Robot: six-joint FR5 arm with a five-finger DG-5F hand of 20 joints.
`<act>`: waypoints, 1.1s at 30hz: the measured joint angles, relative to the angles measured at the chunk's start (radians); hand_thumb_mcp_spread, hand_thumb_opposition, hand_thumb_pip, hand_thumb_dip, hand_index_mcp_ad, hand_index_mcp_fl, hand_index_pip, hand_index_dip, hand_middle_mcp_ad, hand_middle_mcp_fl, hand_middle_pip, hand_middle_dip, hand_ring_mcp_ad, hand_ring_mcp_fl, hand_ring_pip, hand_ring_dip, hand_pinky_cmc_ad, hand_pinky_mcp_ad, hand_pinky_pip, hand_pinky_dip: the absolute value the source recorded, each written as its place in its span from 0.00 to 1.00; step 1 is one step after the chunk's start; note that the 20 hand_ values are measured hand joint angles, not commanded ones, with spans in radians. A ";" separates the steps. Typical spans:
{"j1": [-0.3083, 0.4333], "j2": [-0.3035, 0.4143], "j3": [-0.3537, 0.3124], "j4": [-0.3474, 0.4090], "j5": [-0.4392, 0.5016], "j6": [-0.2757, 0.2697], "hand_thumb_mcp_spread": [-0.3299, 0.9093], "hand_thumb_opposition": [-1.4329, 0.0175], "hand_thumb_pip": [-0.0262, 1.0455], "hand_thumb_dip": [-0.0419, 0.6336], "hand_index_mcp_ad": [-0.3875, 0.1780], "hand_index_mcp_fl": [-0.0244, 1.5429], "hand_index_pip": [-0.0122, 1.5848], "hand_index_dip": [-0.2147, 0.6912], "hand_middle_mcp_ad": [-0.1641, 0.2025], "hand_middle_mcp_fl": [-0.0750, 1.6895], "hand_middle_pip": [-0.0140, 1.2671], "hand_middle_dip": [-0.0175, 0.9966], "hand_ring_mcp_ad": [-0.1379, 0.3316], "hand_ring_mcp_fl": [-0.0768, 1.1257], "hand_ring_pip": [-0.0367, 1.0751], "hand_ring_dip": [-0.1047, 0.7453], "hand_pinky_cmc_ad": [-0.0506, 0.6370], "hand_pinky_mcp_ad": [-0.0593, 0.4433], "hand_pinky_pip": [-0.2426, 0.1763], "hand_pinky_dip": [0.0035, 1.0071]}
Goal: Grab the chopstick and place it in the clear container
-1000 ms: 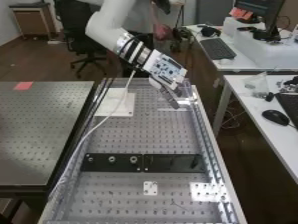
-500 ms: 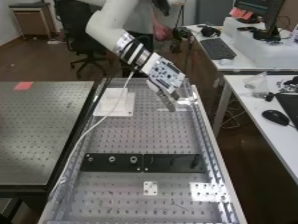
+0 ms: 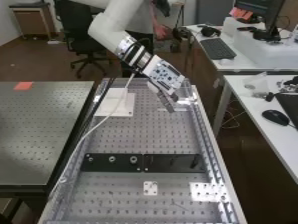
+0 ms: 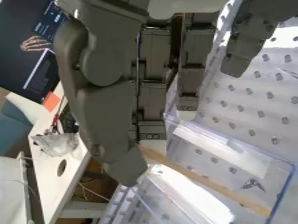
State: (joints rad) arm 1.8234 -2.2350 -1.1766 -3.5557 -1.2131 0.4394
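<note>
In the high view the hand (image 3: 163, 91) is over the far right part of the perforated bench, its fingers slanting down. The wrist view shows the hand (image 4: 106, 105) with its thumb tip and fingertips close together around one end of the light wooden chopstick (image 4: 211, 184). That end is partly hidden by the thumb. From there the chopstick slants away across the clear container (image 4: 290, 175), its free end within the container's outline. Whether the chopstick touches the container I cannot tell.
A white plate (image 3: 124, 108) lies left of the hand, with a white cable (image 3: 97, 125) running toward the near end. Black bars (image 3: 174, 163) cross the bench, and a small white plate (image 3: 150, 188) is nearer. Side tables flank the bench.
In the high view the hand has shifted a little left and slightly toward the bench's near end, mostly in the first half second. The black bars and white plates have stayed put.
</note>
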 joint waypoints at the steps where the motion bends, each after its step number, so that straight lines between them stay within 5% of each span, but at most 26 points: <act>1: 0.000 0.000 0.000 0.001 -0.003 0.000 0.85 0.27 0.35 0.57 0.42 0.85 0.10 0.96 0.10 0.73 0.14 0.82 0.44 0.54 0.14 0.73 0.65 0.74 0.55 0.15; 15: 0.002 0.002 -0.007 0.014 -0.026 0.005 0.77 0.37 0.35 0.57 0.34 0.75 0.05 0.95 0.21 0.67 0.13 0.82 0.45 0.48 0.14 0.74 0.67 0.75 0.55 0.15; 21: 0.009 0.005 0.005 0.040 -0.048 -0.008 0.75 0.38 0.35 0.57 0.33 0.70 0.04 0.94 0.26 0.63 0.12 0.82 0.74 0.42 0.12 0.75 0.67 0.74 0.55 0.15; 26: 0.010 0.007 0.029 0.060 -0.056 -0.036 0.75 0.39 0.35 0.56 0.32 0.68 0.04 0.93 0.25 0.59 0.11 0.82 0.48 0.40 0.11 0.72 0.70 0.75 0.54 0.15; 33: 0.000 0.007 0.048 0.065 -0.057 -0.074 0.72 0.40 0.35 0.56 0.33 0.63 0.03 0.93 0.27 0.52 0.09 0.82 0.47 0.32 0.11 0.71 0.70 0.74 0.48 0.19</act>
State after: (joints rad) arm 1.8236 -2.2280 -1.1282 -3.4910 -1.2698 0.3655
